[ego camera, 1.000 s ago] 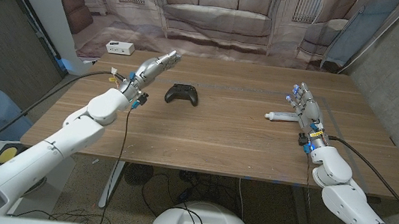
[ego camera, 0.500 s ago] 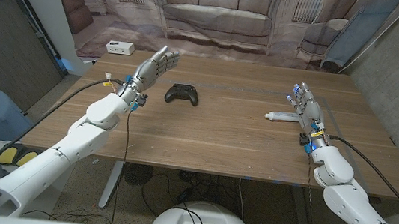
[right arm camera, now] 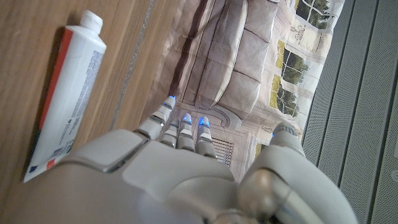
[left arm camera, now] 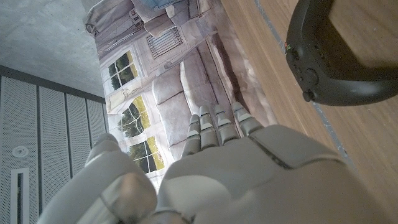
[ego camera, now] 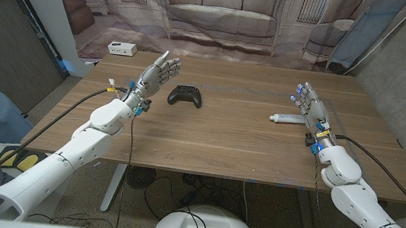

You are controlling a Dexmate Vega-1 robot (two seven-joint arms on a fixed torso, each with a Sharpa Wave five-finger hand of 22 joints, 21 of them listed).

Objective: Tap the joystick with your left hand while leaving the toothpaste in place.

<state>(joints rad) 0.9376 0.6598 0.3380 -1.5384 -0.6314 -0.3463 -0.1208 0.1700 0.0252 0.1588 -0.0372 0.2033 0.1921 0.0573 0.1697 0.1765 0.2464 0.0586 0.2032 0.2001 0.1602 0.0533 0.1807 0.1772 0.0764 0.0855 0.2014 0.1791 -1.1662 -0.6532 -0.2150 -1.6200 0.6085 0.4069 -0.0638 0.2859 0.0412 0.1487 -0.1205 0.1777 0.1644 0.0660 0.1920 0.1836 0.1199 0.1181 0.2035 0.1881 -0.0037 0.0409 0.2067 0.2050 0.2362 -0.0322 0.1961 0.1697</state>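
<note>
Nearest, on the right side of the wooden table (ego camera: pixel 223 143): right hand (ego camera: pixel 311 107), fingers extended and together, holding nothing, just beside the white toothpaste tube (ego camera: pixel 289 119) lying on its side. On the left: left hand (ego camera: pixel 155 74), raised above the tabletop, fingers extended and together, gripping nothing, just left of the black game controller (ego camera: pixel 186 95) and not touching it. Farther back, off the left corner: white power strip (ego camera: pixel 121 48).

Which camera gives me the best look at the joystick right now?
The head view: the whole joystick sits in frame on the table, just right of the left hand and apart from it. The left wrist view shows it closer but cropped at the picture's edge.
</note>
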